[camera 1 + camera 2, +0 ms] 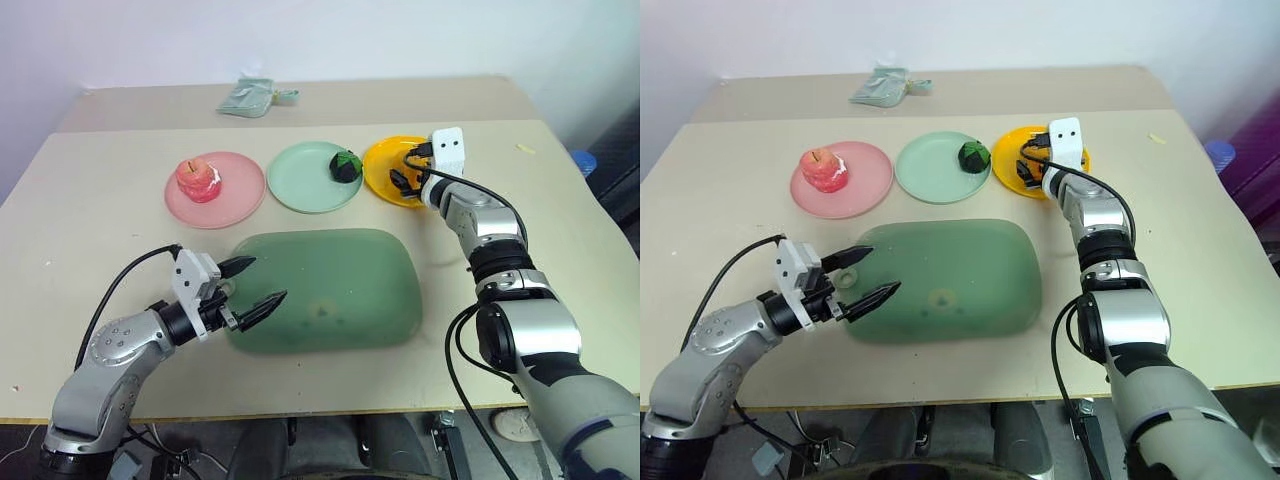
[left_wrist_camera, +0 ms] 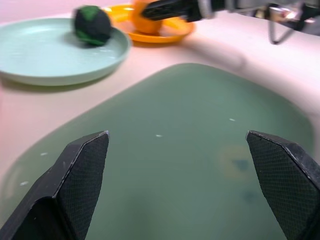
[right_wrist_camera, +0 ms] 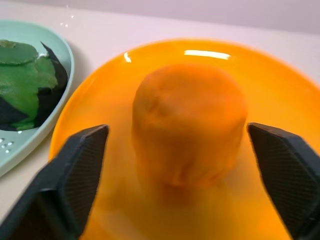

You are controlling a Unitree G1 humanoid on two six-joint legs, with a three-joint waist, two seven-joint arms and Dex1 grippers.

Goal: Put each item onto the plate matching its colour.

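The pink-red apple (image 1: 199,180) sits on the pink plate (image 1: 240,195). On the mint green plate (image 1: 300,180), at its right side, lies the dark green lumpy piece (image 1: 346,165). The bumpy orange fruit (image 3: 189,122) rests on the yellow-orange plate (image 3: 280,95). My right gripper (image 1: 404,168) is open over that plate, its fingers (image 3: 75,172) on either side of the fruit with gaps to it. My left gripper (image 1: 270,279) is open and empty, hovering level over the left edge of the tray.
A large dark-green rounded tray (image 1: 340,290) lies in the middle of the table, nearer to me than the plates. A pale green packet (image 1: 250,97) lies at the far edge. A blue object (image 1: 585,160) stands off the table's right side.
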